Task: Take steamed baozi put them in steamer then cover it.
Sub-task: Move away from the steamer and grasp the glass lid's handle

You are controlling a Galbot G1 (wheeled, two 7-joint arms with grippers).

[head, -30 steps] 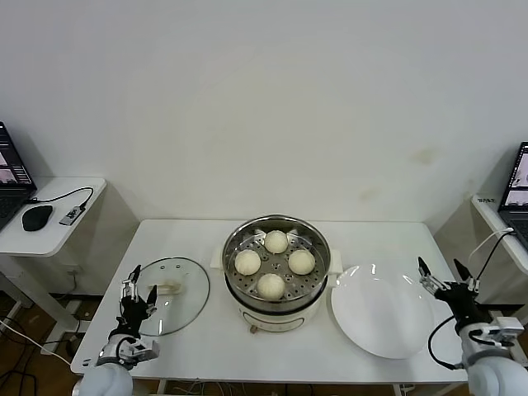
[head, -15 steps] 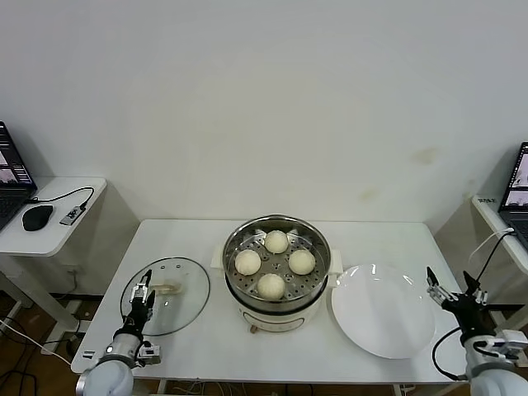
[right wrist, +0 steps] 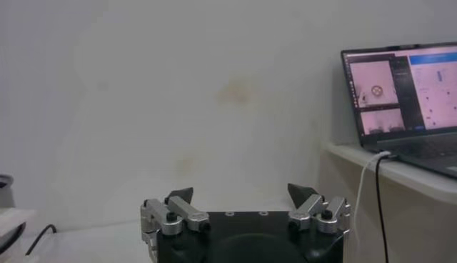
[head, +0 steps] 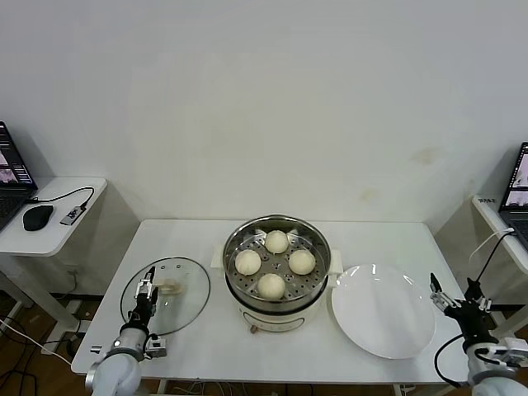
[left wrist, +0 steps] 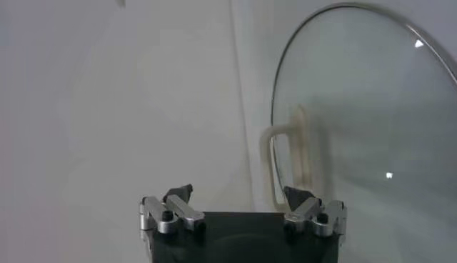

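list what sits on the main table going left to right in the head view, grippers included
left gripper → cover → steamer holding four steamed baozi → white plate → right gripper

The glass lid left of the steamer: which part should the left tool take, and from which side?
Grip the cream oblong handle at the centre of the glass lid, coming in nearly level from the near left side: the lid lies flat on the table, so only the raised handle offers purchase. The left tool hovers open beside it.

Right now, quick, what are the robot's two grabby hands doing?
Left gripper: fingers open, holding nothing, over the near edge of the glass cover.
Right gripper: fingers open, empty, off to the right of the white plate.
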